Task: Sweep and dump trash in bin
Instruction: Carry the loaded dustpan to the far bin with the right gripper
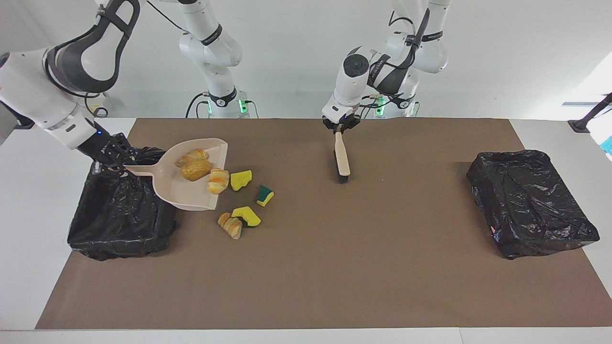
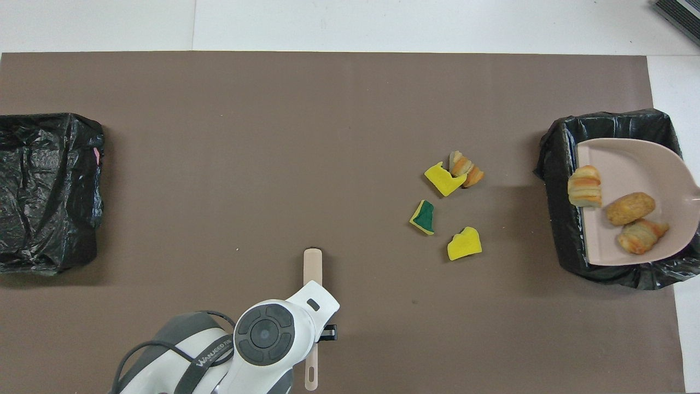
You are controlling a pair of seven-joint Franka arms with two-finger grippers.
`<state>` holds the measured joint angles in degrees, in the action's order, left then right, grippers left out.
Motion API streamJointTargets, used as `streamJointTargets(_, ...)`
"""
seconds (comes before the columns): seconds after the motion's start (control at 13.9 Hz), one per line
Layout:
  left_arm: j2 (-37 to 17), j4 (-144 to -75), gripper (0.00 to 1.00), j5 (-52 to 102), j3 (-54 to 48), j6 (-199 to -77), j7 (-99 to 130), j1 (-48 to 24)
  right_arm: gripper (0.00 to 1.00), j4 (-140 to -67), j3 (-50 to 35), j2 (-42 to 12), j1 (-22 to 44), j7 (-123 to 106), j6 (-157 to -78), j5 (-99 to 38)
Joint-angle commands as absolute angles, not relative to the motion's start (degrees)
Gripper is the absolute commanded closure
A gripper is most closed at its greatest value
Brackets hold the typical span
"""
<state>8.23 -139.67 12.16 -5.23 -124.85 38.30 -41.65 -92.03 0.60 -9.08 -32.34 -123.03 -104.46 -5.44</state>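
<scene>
Seen from across the table, the right gripper [image 1: 112,161], at nine o'clock in the frame, was clamped shut on the handle of a beige dustpan [image 1: 184,193] held up over the rim of a black-lined bin [image 1: 119,220]. Three bread lumps [image 1: 196,169] of the trash rode in the pan, one at its lip. The rest of the trash lay on the brown mat [image 1: 334,267] just off that lip, toward the pan's three and five o'clock: a yellow sponge piece [image 1: 241,179], a green-backed sponge piece [image 1: 264,195], and a second yellow piece [image 1: 246,216] touching a fourth bread lump [image 1: 230,226]. At twelve o'clock the left gripper [image 1: 340,126] sat at the handle end of a brush [image 1: 341,160]; whether it gripped the brush could not be told. A second bin [image 1: 530,200] stood at three o'clock. From overhead, the dustpan [image 2: 629,164] hung over the bin [image 2: 558,164] at three o'clock with its three lumps aboard, the right gripper out of frame. The four loose scraps lay on the mat at the bin's nine o'clock, the brush [image 2: 312,265] at six o'clock under the left arm, and the second bin [image 2: 49,191] at nine o'clock.
</scene>
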Motion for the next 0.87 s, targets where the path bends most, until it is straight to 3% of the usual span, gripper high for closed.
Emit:
streamJointTargets(0.0, 8.70, -139.40, 0.00, 11.60, -4.66, -125.33, 39.02, -39.48, 1.00, -89.38, -0.17, -11.07, -33.66, -123.31, -110.00, 0.41)
streamJointTargets(0.36, 9.23, -130.54, 0.00, 11.51, -4.48, -123.40, 37.19, -27.45, 1.00, -90.52, -0.26, -11.16, -30.60, -113.15, -115.84, 14.11)
streamJointTargets(0.58, 8.96, -127.44, 0.00, 11.51, -4.39, -119.72, 28.34, -18.93, 1.00, -91.05, -0.17, -10.02, -25.58, -106.73, -112.87, 26.59)
streamJointTargets(0.79, 8.88, -127.53, 0.00, 11.43, -4.39, -117.96, 15.16, -10.49, 1.00, -91.23, -0.26, -8.97, -23.73, -105.21, -106.72, 30.75)
